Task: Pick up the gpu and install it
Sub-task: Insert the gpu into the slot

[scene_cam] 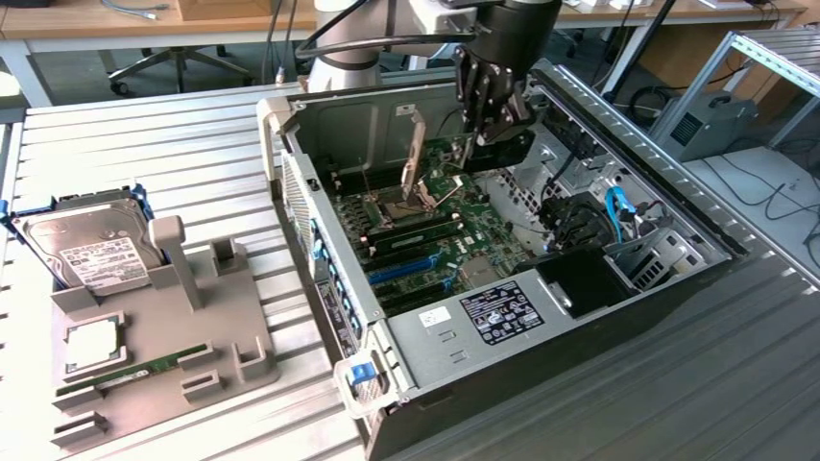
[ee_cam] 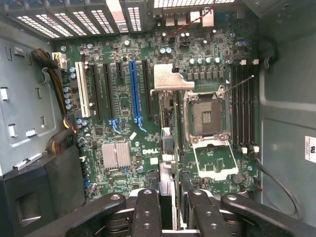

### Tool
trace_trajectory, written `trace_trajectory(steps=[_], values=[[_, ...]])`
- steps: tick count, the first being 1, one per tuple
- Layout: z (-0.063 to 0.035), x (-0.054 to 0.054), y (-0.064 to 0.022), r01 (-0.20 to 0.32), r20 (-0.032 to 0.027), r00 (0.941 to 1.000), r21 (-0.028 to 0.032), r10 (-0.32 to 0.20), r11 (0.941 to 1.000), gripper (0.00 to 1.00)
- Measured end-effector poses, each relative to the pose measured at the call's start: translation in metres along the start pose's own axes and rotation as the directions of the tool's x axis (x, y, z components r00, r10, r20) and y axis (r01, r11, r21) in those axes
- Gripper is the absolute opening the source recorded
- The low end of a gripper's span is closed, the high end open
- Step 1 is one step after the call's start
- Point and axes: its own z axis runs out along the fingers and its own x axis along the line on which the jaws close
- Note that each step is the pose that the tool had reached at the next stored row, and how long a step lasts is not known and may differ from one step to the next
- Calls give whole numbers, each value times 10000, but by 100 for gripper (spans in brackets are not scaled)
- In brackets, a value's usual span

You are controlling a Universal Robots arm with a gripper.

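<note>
White "DELL" lettering marks the green motherboard below the gpu.

Green motherboard with one blue slot — black end effector, grey tray.

Lab: slatted workbench, open PC case, desks behind.

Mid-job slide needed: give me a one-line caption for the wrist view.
Gripper holds the gpu edge-on above the motherboard, whose blue slot is empty.
</note>
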Motion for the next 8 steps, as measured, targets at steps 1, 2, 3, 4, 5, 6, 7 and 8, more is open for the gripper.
trace_trajectory(steps=[1, 2, 3, 4, 5, 6, 7, 8], values=[[2, 0, 1, 0, 0, 10000, 0, 0, 10000, 27], [3, 1, 1, 0, 0, 10000, 1, 0, 10000, 27], [5, 1, 2, 0, 0, 10000, 0, 0, 10000, 27], [7, 2, 3, -1, 0, 10000, 0, 1, 10000, 27], [8, 2, 3, -1, 1, 10000, 0, 1, 10000, 27], [11, 2, 4, 0, 0, 10000, 0, 0, 10000, 27], [13, 3, 5, 0, 0, 10000, 0, 0, 10000, 27], [15, 3, 6, 0, 0, 10000, 0, 0, 10000, 27]])
